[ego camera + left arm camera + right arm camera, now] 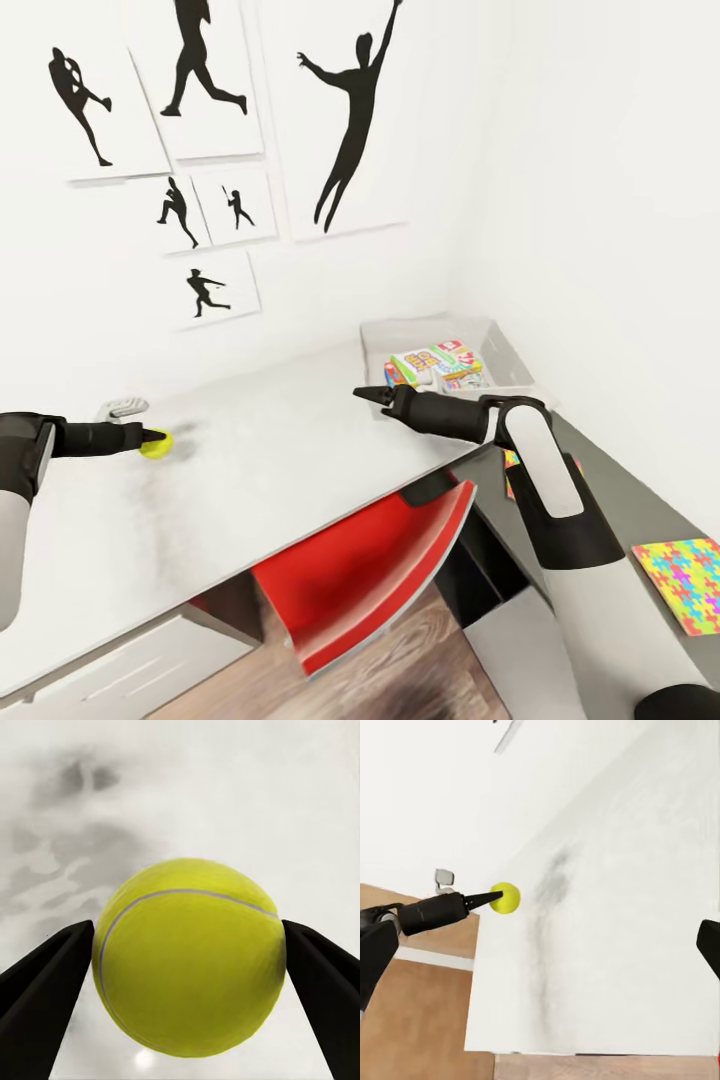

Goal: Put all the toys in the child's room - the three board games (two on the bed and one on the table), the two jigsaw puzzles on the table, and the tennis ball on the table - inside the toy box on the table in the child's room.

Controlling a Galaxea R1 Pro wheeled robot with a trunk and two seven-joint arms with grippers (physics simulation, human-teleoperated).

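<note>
White wall; silhouette pictures

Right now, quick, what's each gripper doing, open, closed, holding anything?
Left gripper: shut on the tennis ball, a finger touching each side.
Right gripper: over the table, holding nothing; open or closed cannot be told.

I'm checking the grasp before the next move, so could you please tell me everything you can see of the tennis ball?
The tennis ball is small, round and yellow-green, fuzzy-looking, with one pale curved seam running across its upper part. It sits between the two dark fingers of the left gripper, which press its opposite sides. It is over the light grey top of the table, near the wall, well apart from the toy box. Whether it rests on the top cannot be told.
</note>
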